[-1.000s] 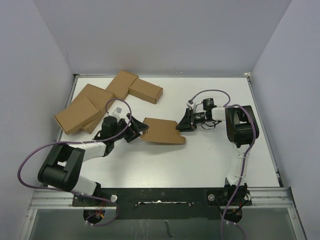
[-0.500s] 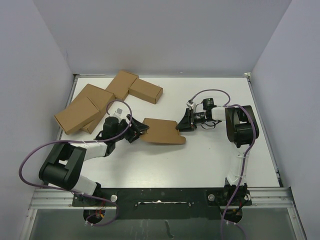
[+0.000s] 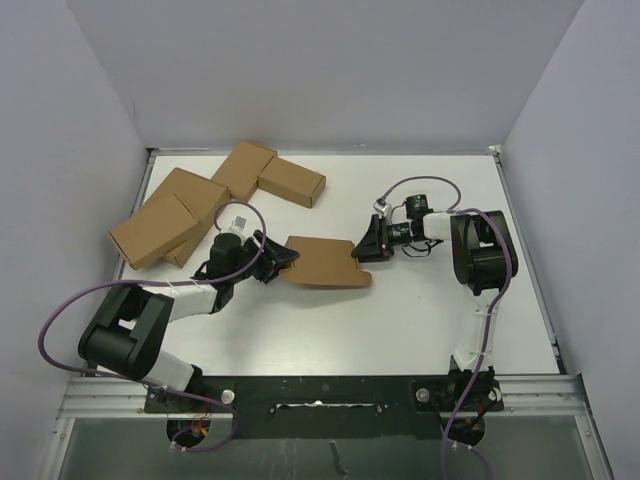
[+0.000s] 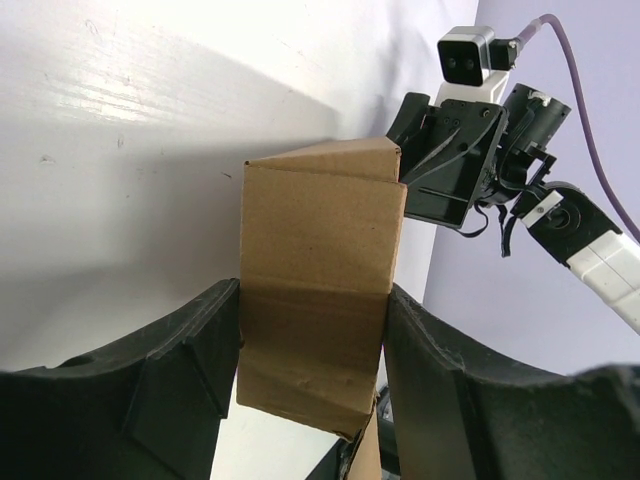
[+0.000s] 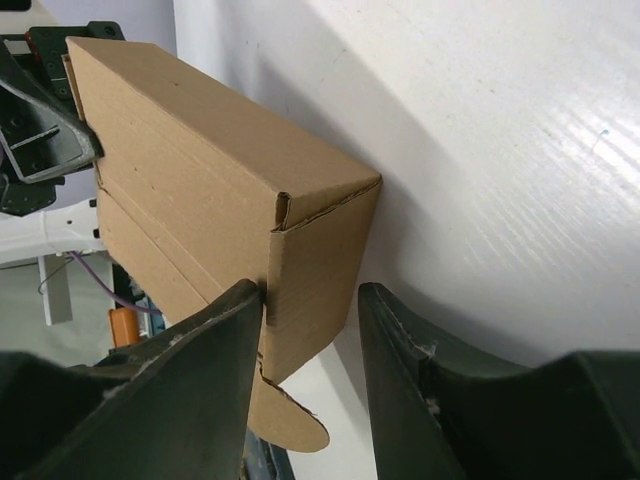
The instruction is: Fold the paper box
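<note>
Astride the paper box's (image 4: 320, 215) end lies left hand (image 4: 312, 295).

The left gripper (image 4: 312, 305) pinches the paper box (image 4: 320, 225)

The paper box (image 3: 325, 262) is hemmed in at both ends. The left gripper (image 3: 281, 260) hugs its left end with both fingers against the cardboard, and the right gripper (image 3: 359, 252) straddles the right end with just a sliver of room at one finger. The cluster of cartons (image 3: 200, 205) clogs the far-left corner right behind the left arm, but the table (image 3: 400, 320) in front of the box and off to the far right is bare, so that's the easy way through.
</note>
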Robot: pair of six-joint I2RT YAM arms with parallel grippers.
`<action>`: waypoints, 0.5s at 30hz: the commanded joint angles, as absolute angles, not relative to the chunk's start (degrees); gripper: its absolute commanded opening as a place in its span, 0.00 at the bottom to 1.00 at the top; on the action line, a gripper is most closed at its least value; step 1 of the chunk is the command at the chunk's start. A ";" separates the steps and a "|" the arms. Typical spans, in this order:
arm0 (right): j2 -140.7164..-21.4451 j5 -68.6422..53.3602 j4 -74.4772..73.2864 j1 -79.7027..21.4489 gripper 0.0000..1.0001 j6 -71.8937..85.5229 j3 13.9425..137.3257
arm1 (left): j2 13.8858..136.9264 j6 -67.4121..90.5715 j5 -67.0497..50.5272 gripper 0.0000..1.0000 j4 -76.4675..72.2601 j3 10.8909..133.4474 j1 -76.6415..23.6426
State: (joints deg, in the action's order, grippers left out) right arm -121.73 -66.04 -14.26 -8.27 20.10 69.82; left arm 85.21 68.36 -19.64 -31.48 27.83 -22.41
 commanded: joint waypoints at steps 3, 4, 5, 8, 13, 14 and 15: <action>-118.56 -61.84 -16.29 -7.29 0.51 14.88 72.50 | 82.96 69.68 -17.56 0.38 -33.03 29.15 -22.79; -117.83 -61.78 -16.75 -6.97 0.53 14.17 72.77 | 82.63 69.84 -17.44 0.38 -32.86 29.06 -22.77; -117.11 -61.74 -17.47 -6.58 0.55 13.25 73.16 | 82.35 69.95 -17.34 0.38 -32.58 28.97 -22.76; -114.11 -60.96 -19.30 -5.33 0.62 9.99 73.79 | 81.55 70.62 -17.11 0.37 -32.36 28.50 -22.76; -107.68 -59.65 -22.34 -3.97 0.68 2.76 73.84 | 80.68 72.35 -16.90 0.37 -32.34 27.81 -22.81; -106.14 -59.66 -22.77 -4.10 0.68 0.36 73.64 | 80.54 72.98 -16.82 0.37 -32.39 27.63 -22.73; -103.81 -59.65 -23.26 -4.35 0.69 -1.70 73.39 | 80.40 73.55 -16.76 0.37 -32.35 27.54 -22.73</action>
State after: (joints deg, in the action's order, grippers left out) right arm -112.71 -60.07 -20.97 -4.36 7.66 71.35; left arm 84.09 71.24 -17.78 -30.55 27.57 -22.57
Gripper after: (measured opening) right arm 0.679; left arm 0.509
